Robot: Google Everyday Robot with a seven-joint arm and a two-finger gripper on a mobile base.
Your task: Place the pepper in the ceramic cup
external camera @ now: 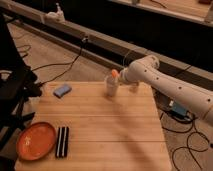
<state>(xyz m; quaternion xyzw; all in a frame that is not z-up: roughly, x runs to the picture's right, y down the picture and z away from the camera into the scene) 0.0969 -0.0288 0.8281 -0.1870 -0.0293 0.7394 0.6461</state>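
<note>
Pepper (pixel 115 73): small orange-red spot just above centre of frame, right over the cup's rim, at the tip of the gripper (pixel 118 76). Long axis and pointing direction: cannot tell, only a short rounded end visible. In contact with the cup or hanging above it: cannot tell.

Cup (pixel 110 86): pale, upright, at the far edge of the table (pixel 110 130), directly beneath the pepper.

Gripper at the cup's upper right, reaching in from the right on a white arm (pixel 170 90) that runs off toward the right edge of frame. Seemingly around the pepper, but the spread of the grip cannot be made out.

Blue block (pixel 62 90) flat on the table, left of the cup, well apart. Orange plate (pixel 36 140) at the lower left corner of the table. Dark ridged bar (pixel 62 141) just beside the plate's right side, long axis running toward the near edge.
</note>
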